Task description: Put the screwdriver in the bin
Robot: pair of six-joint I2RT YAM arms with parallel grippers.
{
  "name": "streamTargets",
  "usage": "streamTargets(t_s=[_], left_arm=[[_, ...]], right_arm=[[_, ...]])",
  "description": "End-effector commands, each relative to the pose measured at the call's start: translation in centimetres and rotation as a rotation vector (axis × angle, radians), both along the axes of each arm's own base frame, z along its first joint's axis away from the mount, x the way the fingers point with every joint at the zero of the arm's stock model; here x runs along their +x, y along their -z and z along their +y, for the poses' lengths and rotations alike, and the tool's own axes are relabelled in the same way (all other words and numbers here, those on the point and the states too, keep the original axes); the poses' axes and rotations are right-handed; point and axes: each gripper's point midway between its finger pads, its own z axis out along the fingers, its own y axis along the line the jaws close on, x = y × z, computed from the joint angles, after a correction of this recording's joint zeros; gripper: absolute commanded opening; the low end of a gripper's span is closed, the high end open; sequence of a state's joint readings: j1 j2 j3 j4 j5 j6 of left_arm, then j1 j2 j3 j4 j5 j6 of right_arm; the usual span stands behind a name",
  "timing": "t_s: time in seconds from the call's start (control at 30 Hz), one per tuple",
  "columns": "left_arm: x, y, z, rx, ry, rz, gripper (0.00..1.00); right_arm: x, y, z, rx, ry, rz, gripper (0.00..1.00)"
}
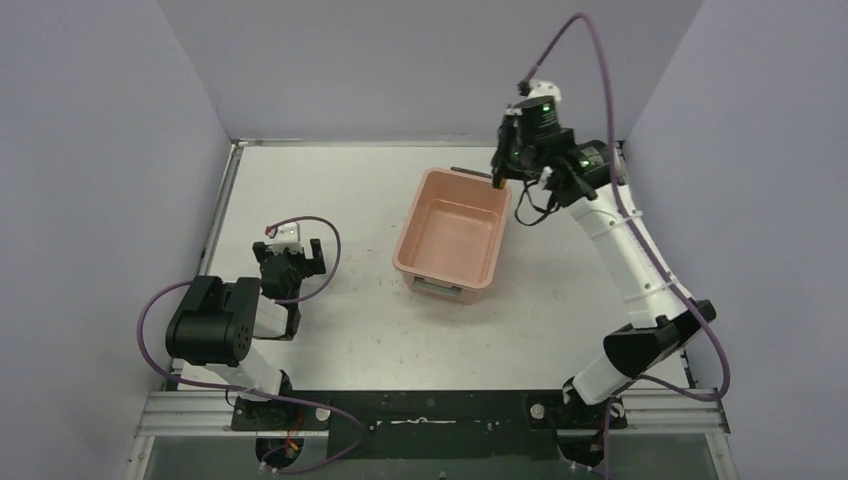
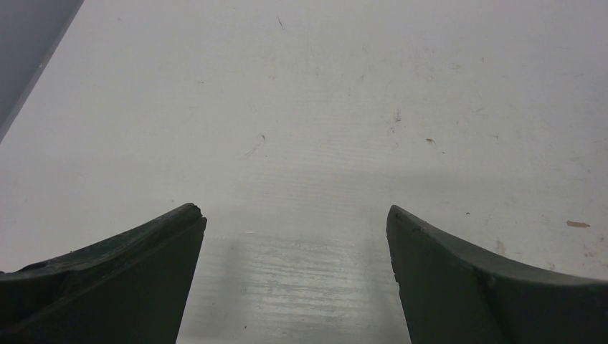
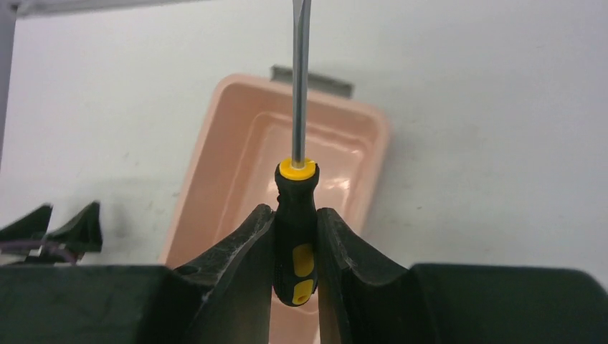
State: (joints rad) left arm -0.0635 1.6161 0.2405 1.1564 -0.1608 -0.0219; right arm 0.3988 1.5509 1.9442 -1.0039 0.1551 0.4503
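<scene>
**Top external, then the two wrists: one tight grasp, one slack**

Top external: we see the right gripper (image 1: 500,176) raised at the far right corner of the salmon-pink rectangular plastic bin (image 1: 405,255), a speck of orange-yellow handle showing between its fingers. The left gripper (image 1: 303,262) sits well apart, over the white table (image 1: 340,330) left of the bin.

Left wrist: we find the left gripper (image 2: 294,210) spread wide, with only bare table between its dark fingers.

Right wrist: we see the right gripper (image 3: 295,211) clenched on the small slim screwdriver (image 3: 295,190), both fingers pressed to its black and orange-yellow handle. Its thin metal shaft points straight away from the fingers, across the bin (image 3: 236,165) below.
</scene>
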Motion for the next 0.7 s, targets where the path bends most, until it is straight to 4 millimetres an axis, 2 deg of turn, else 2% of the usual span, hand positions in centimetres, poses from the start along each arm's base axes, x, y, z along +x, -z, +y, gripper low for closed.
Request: streamTargets(t_s=[0.0,0.1,0.23,0.3,0.47,0.63,0.67], left_arm=[[0.9,-1.9,0.0,-0.01,-0.008,-0.072,0.97],[0.9,-1.9,0.0,-0.01,-0.008,-0.073,0.97],[0.9,-1.9,0.0,-0.011,-0.008,-0.072,0.97],[0.9,-1.9,0.0,-0.01,-0.007,-0.072,0.97],[0.9,-1.9,0.0,-0.009,-0.007,-0.071,0.97],[0.9,-1.9,0.0,-0.009,-0.008,-0.072,0.97],[0.9,-1.9,0.0,-0.01,-0.007,-0.072,0.97]], right_arm=[[0.0,7.0,7.2,-0.016,-0.054,0.147,0.0],[-0.3,12.4,10.4,-0.029,-0.099,0.23,0.0],[-1.4,20.2,11.8,-0.083,-0.117,0.362,0.0],[-2.0,23.1,12.4,-0.095,-0.132,0.42,0.0],[-2.4,28.4,12.8,-0.13,-0.131,0.502,0.0],[-2.8,31.9,12.5,-0.162,-0.112,0.56,0.0],[-2.9,32.2,12.5,-0.162,-0.107,0.566,0.06]])
